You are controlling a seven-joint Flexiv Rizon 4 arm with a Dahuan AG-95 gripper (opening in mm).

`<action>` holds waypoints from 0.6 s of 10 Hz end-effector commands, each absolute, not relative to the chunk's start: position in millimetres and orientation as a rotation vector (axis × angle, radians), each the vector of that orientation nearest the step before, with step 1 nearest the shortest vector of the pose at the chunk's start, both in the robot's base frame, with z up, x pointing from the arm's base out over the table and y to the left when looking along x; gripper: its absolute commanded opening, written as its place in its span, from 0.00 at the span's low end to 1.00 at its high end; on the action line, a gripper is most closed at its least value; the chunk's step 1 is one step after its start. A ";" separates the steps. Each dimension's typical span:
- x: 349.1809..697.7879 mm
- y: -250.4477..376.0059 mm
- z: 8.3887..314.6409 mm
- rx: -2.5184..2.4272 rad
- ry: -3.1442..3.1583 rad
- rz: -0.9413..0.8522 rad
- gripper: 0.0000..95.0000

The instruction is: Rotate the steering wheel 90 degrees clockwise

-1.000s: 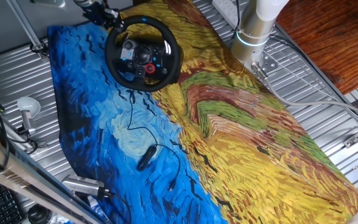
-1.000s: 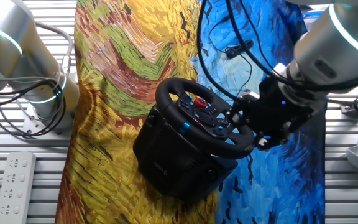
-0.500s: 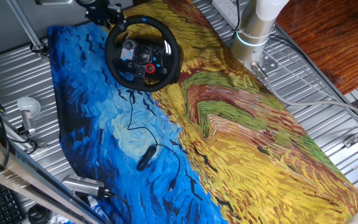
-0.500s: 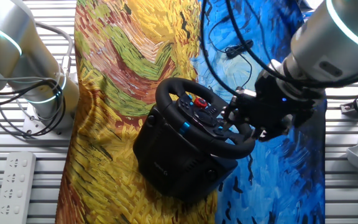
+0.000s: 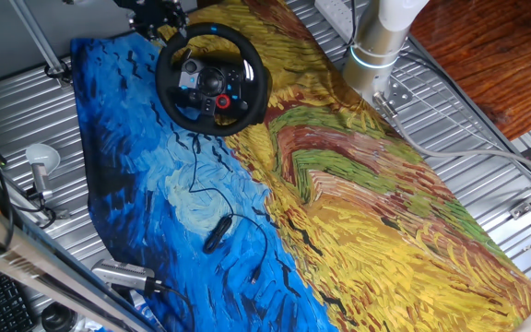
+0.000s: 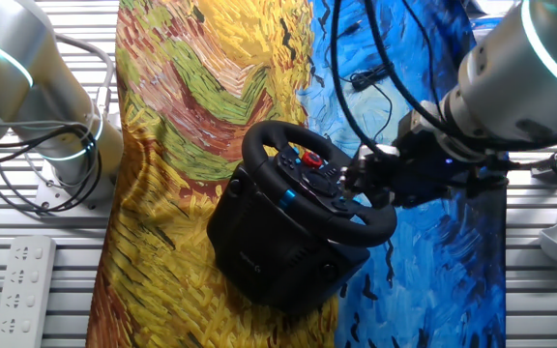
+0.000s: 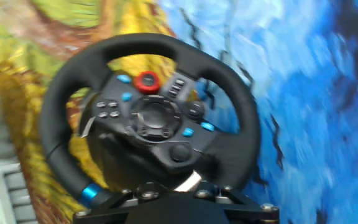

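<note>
Steering wheel (image 5: pixel 213 79) sits on the painted cloth (image 5: pixel 339 184) where blue meets yellow, up at about 11 o'clock in one fixed view; grey hub with red button (image 7: pixel 146 80) and blue-lit buttons faces up; black base (image 6: pixel 269 242) under it; gripper (image 6: pixel 364 180) is at the rim's 3 o'clock side in the other fixed view, touching or just beside it; cannot tell if fingers are closed on the rim; hand view blurred; small black oval device (image 5: pixel 216 234) with thin cable lies well apart on the blue, toward 6 o'clock.
</note>
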State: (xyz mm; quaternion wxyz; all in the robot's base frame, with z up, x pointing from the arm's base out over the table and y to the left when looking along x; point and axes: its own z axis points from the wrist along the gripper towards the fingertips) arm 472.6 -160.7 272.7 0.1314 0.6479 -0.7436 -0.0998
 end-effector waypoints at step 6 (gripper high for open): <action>479.9 -158.0 270.5 1.600 -2.431 -0.132 0.40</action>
